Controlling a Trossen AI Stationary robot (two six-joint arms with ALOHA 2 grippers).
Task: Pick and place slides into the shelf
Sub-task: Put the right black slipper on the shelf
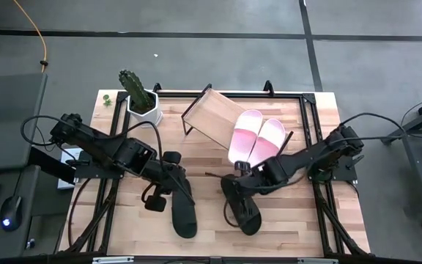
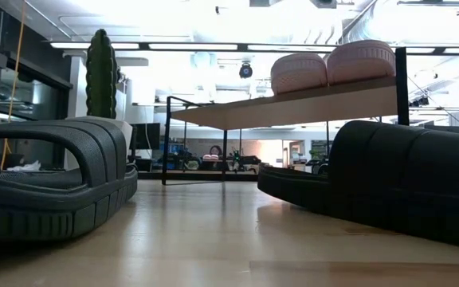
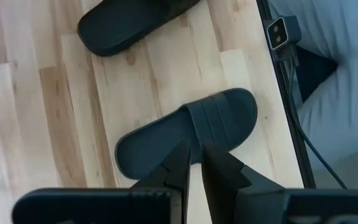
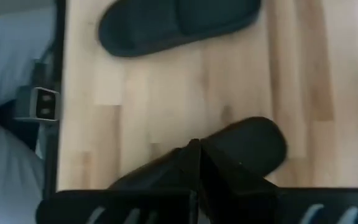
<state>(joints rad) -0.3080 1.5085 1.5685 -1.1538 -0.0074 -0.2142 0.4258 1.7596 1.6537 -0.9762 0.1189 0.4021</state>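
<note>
Two pale pink slides (image 1: 257, 137) lie side by side on the slanted light-wood shelf (image 1: 212, 116), and show atop it in the low view (image 2: 333, 68). Two black slides rest sole-down on the tabletop: the left one (image 1: 183, 214) and the right one (image 1: 242, 207). My left gripper (image 3: 196, 163) hangs above the left black slide (image 3: 191, 132) with a narrow gap between its fingers. My right gripper (image 4: 194, 155) hangs shut above the right black slide (image 4: 248, 148). Neither gripper shows in the low view, so both stand clear of the tabletop.
A cactus in a white pot (image 1: 141, 100) stands at the far left corner, beside the shelf. Black frame rails (image 1: 310, 125) run along the table's sides. A small camera (image 3: 282, 32) sits at the near edge. Bare wood lies between the two black slides.
</note>
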